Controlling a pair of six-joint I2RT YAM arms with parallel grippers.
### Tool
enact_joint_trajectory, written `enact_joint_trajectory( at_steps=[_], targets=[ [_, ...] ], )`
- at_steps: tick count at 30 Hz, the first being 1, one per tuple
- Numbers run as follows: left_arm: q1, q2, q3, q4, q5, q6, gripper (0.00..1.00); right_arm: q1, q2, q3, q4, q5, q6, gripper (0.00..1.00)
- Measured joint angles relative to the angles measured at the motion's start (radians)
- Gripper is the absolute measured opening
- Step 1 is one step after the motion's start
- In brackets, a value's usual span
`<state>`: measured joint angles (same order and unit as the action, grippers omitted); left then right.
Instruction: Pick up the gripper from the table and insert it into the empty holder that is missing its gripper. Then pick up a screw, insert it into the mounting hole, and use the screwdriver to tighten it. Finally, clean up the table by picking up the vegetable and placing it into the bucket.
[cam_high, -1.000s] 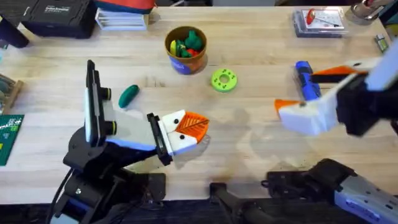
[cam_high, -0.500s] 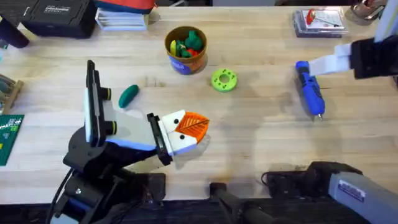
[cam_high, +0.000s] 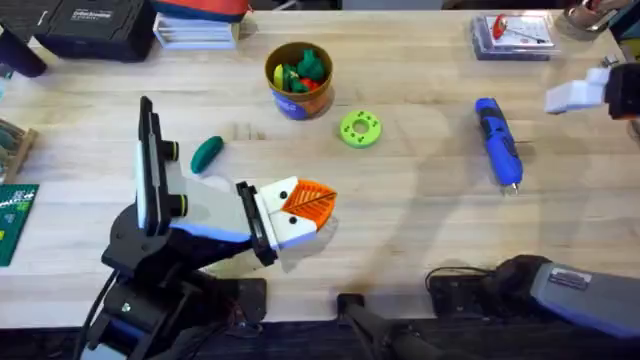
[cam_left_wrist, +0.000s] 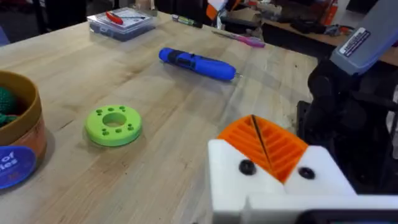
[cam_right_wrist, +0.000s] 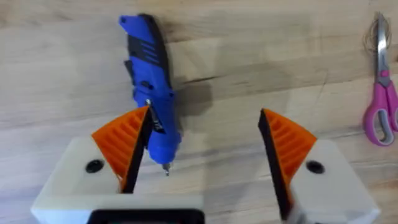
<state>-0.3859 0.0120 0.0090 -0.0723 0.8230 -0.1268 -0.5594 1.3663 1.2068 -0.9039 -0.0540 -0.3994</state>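
Currently hovering open over the counter (cam_high: 420, 230): right claw (cam_right_wrist: 205, 134), both orange pads spread wide, with the screwdriver (cam_high: 498, 140) lying just beside its one pad in the right wrist view. Running long axis away from the bases, dark tip nearer them. Sitting far closer to the right arm than the left. Resting mid-counter, left claw (cam_high: 300, 212), open or shut impossible to tell. Leaving bare wood all around the tool; scissors (cam_right_wrist: 380, 102) well apart.

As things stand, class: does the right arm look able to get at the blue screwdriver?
Probably yes. The right gripper is open, and the screwdriver lies flat on bare table with nothing on or against it.
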Motion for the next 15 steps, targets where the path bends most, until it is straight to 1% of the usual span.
enact_joint_trajectory(
  at_steps=[5,10,12,15],
  targets=[
    [0.0,0.0,0.0,0.0,0.0,0.0,0.005,-0.059,0.079,0.0,0.003,0.0,-0.109,0.994],
    [0.0,0.0,0.0,0.0,0.0,0.0,0.005,-0.08,0.156,0.0,0.012,-0.006,-0.19,0.994],
    [0.0,0.0,0.0,0.0,0.0,0.0,0.005,-0.08,0.189,0.0,0.017,-0.026,-0.214,0.994],
    [0.0,0.0,0.0,0.0,0.0,0.0,0.005,-0.08,0.244,0.0,0.039,-0.099,-0.242,0.994]
  ],
)
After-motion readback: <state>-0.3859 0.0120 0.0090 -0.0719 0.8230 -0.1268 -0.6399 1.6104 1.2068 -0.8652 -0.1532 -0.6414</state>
